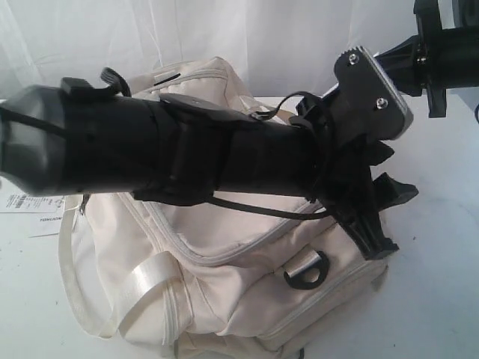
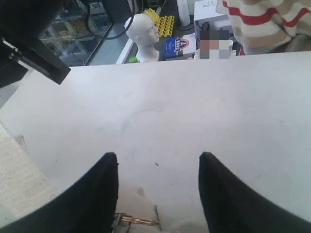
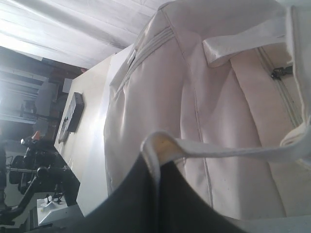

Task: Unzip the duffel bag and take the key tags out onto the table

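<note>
The cream-white duffel bag [image 1: 224, 299] lies on the white table [image 1: 441, 284]; the zippers that show look closed [image 1: 217, 258]. In the right wrist view my right gripper [image 3: 158, 162] is shut on a glossy cream strap [image 3: 228, 151] of the bag [image 3: 160, 87], whose loop pokes out between the pads. That gripper shows in the exterior view. My left arm crosses over the bag, and my left gripper [image 1: 395, 172] hangs open past its right end. The left wrist view shows it [image 2: 158, 162] over bare table [image 2: 170, 107], holding nothing. No key tags show.
A white paper barcode label [image 1: 30, 206] lies left of the bag. A black D-ring [image 1: 307, 271] sits on the bag's front. Beyond the table's far edge are a white mannequin head [image 2: 143, 29] and a striped cloth [image 2: 272, 24].
</note>
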Tool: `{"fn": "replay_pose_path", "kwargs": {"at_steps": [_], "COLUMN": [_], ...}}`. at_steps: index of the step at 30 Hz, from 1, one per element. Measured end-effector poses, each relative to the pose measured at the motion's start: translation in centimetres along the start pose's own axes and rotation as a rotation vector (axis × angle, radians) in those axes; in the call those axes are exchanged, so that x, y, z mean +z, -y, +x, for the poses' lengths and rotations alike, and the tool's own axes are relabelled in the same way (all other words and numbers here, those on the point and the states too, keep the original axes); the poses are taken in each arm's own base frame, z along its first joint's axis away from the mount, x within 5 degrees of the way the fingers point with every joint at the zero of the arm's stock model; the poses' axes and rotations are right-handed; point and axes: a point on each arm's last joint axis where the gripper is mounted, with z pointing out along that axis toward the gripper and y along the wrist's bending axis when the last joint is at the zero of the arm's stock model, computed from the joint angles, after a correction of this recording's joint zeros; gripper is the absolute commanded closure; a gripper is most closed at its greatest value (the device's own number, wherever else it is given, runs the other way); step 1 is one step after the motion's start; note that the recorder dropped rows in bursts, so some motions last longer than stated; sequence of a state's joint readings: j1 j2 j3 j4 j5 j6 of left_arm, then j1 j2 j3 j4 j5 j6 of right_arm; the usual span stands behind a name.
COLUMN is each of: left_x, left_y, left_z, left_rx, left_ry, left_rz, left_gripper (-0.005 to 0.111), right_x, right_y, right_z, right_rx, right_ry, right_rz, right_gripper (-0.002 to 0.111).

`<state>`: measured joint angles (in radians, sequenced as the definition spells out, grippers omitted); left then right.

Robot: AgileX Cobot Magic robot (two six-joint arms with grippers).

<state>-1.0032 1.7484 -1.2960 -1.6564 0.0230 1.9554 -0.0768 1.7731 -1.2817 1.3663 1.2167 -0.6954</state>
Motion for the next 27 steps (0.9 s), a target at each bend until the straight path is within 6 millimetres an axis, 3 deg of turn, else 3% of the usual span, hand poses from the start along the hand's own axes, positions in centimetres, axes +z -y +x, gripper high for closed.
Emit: {"fn": "replay_pose_path", "kwargs": {"at_steps": [13, 21, 27], "left_x": [1.4, 1.4, 1.1], "left_y": [-0.5, -0.4, 0.3], "left_z": [2.0, 3.6, 4.7], "left_rx": [0.240, 0.219, 0.139], "left_ry": [-0.119, -0.193, -0.310], "left_rz": [-0.049, -0.108, -0.274], "left_gripper": [0.052, 0.052, 0.052], "right_x": [0.0, 0.0, 0.0], "right_y": [0.0, 0.1, 0.1], "right_z": [0.0, 0.1, 0.1], "right_rx": [0.000, -0.004, -0.005], "right_ry": [0.000, -0.007, -0.009], "right_rz": [0.000, 0.008, 0.011], "right_gripper": [0.108, 0.108, 0.108]}}
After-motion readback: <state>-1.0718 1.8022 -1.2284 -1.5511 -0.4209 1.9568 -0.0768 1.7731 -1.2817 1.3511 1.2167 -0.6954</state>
